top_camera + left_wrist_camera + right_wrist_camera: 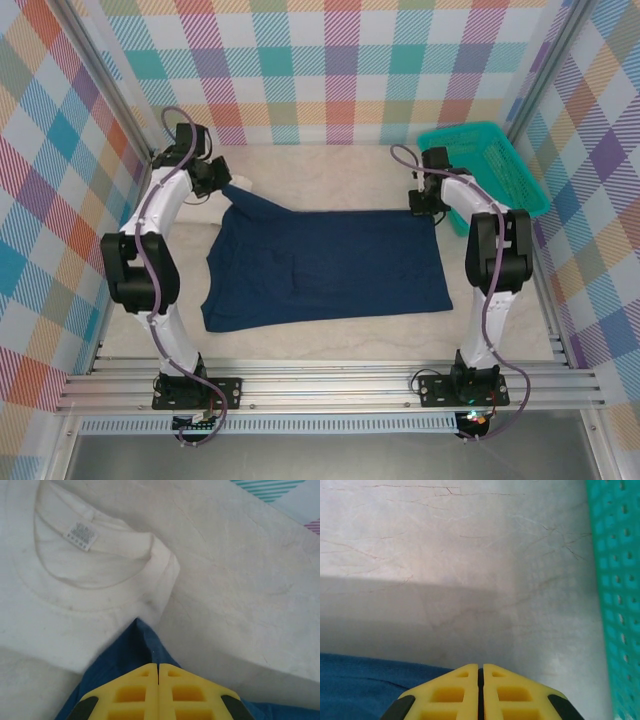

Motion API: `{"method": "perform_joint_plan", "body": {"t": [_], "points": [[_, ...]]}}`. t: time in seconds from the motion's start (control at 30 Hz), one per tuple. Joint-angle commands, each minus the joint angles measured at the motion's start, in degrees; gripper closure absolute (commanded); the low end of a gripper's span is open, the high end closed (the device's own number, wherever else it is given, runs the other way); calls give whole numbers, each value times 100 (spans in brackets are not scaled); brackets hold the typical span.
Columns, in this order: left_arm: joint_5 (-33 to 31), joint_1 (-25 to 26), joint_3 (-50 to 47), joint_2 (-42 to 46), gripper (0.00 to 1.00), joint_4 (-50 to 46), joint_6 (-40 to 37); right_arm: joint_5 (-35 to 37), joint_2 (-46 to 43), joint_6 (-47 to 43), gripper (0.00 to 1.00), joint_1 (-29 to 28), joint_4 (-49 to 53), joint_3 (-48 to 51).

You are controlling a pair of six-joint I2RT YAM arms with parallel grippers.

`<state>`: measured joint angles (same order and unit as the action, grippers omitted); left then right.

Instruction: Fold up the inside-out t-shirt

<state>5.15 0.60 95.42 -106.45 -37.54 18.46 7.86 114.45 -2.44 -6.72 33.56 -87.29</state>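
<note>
End effectors: left gripper (158, 666) pressed closed, pinching the navy t-shirt (330, 265) at its far-left corner, beside the white shirt (75, 605) | right gripper (480, 666) pressed closed on the far-right corner | t-shirt spread flat mid-table (330, 175).

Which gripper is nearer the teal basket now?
Right. The right gripper is at the far-right corner of the navy t-shirt, just beside the teal basket; the left gripper grips the opposite far corner, well away.
</note>
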Motion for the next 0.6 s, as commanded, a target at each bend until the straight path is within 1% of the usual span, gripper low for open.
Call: {"method": "perform_joint_plan", "body": {"t": [0.0,0.3,0.43,0.57], "points": [[152,-107,-463,448,100,-175,141,2,-452,20,91,31,-205,396],[1117,-189,-1816,1574,100,155,826,-78,-1401,434,90,31,-262,1445],[1293,-224,-2267,1922,100,218,994,-58,-1678,515,89,31,-313,1775],[1471,-270,-2496,2156,100,95,1006,-100,-1843,532,87,27,-439,2084]]}}
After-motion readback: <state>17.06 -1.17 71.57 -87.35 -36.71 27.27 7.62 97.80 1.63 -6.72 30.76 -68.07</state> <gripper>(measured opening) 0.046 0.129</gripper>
